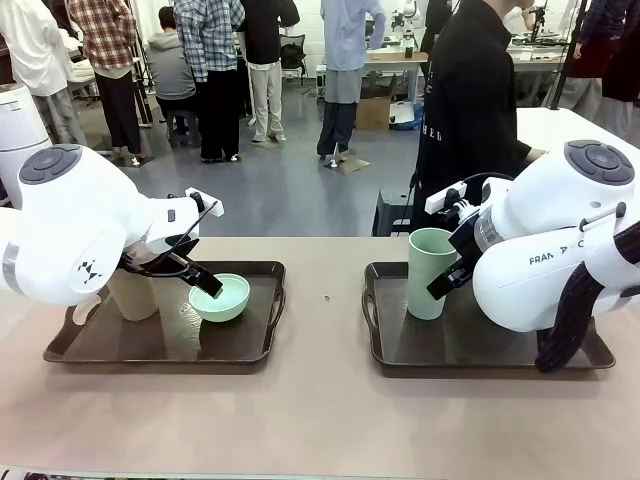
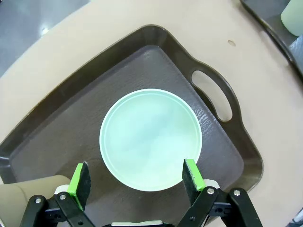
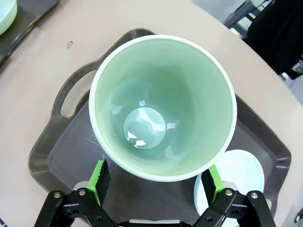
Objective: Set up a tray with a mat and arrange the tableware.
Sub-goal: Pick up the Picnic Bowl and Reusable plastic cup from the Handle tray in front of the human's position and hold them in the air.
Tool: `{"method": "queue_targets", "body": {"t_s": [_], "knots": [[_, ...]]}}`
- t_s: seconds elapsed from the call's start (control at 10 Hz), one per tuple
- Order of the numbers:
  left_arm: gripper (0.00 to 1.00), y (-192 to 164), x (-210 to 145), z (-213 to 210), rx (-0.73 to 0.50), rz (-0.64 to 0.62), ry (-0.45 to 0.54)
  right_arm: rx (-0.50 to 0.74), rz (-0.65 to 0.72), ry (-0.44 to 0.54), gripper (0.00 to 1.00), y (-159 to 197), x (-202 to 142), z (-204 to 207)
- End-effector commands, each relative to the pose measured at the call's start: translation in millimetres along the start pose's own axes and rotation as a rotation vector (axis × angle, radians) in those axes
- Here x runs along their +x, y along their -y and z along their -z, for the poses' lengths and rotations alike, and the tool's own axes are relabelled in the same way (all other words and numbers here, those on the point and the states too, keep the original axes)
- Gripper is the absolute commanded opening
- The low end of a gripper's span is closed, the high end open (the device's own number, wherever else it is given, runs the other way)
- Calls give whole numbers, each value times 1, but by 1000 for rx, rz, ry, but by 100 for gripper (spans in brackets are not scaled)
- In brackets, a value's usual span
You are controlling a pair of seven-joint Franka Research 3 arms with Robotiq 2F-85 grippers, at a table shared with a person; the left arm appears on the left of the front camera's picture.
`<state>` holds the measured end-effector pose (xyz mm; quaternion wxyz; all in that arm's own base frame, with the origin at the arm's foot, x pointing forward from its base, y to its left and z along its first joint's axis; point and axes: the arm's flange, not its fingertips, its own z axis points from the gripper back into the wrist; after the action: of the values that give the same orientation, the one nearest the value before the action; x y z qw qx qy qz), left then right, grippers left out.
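Two grippers stood open. Spread over the near rim of the mint bowl [image 2: 150, 139] hung the left gripper [image 2: 136, 182]; the tan cup [image 2: 26, 191] stood just beside, both on the left tray [image 2: 222, 137]. Fingers of the right gripper [image 3: 156, 184] straddled the green cup [image 3: 163, 106], contact unclear; the blue bowl [image 3: 236, 172] sat just beside on the right tray [image 3: 52, 151]. Both trays lay apart on the table [image 1: 320, 420].
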<state>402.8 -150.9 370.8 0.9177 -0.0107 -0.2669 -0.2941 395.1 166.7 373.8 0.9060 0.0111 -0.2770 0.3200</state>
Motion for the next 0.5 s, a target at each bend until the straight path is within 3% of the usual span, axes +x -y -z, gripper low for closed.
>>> {"method": "queue_targets", "body": {"t_s": [0.0, 0.2, 0.3, 0.4], "knots": [[100, 0, 0, 0, 0, 0, 1, 0, 0, 0, 100, 0, 0, 0], [100, 0, 0, 0, 0, 0, 0, 0, 0, 0, 100, 0, 0, 0], [100, 12, -5, -37, 10, 37, 33, -35, 44, -43, 100, -15, 2, -36], [100, 21, -15, -91, 62, 52, 29, -31, -4, -57, 100, -37, -5, -92]]}}
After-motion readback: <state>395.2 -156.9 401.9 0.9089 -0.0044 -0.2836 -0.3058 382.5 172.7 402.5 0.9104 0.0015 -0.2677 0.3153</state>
